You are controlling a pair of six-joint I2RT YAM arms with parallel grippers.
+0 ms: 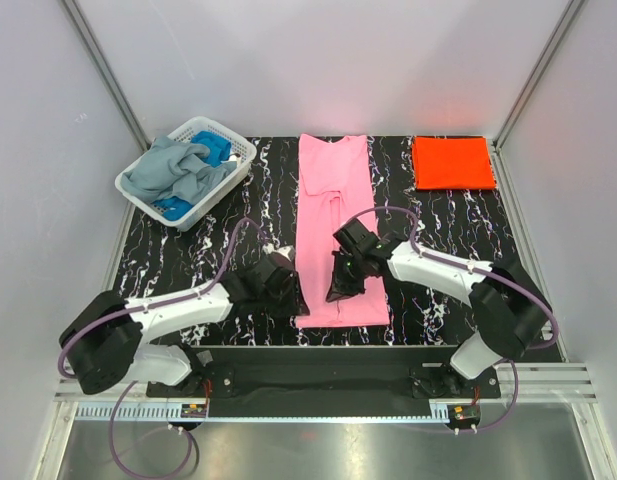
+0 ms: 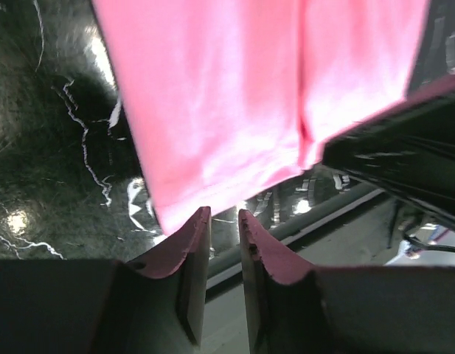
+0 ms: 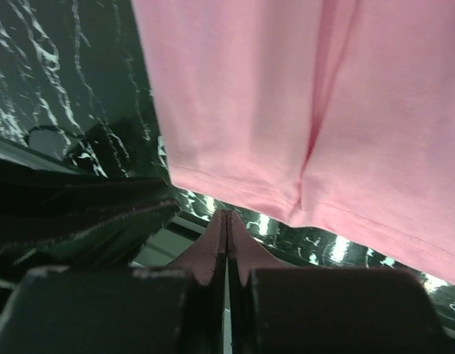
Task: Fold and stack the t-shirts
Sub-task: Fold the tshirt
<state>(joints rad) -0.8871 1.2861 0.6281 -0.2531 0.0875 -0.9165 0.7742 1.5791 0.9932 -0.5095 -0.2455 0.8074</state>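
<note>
Two risks: catching one layer of pink shirt (image 2: 227, 88) just ahead of left fingers (image 2: 224, 221), slightly parted, empty; rumpling its hem with right fingers (image 3: 227, 225), clenched on nothing.

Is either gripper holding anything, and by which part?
Nothing is held. The left gripper is slightly open, its gap empty, at a corner of the pink t-shirt; the right gripper is shut on nothing, short of the hem.
</note>
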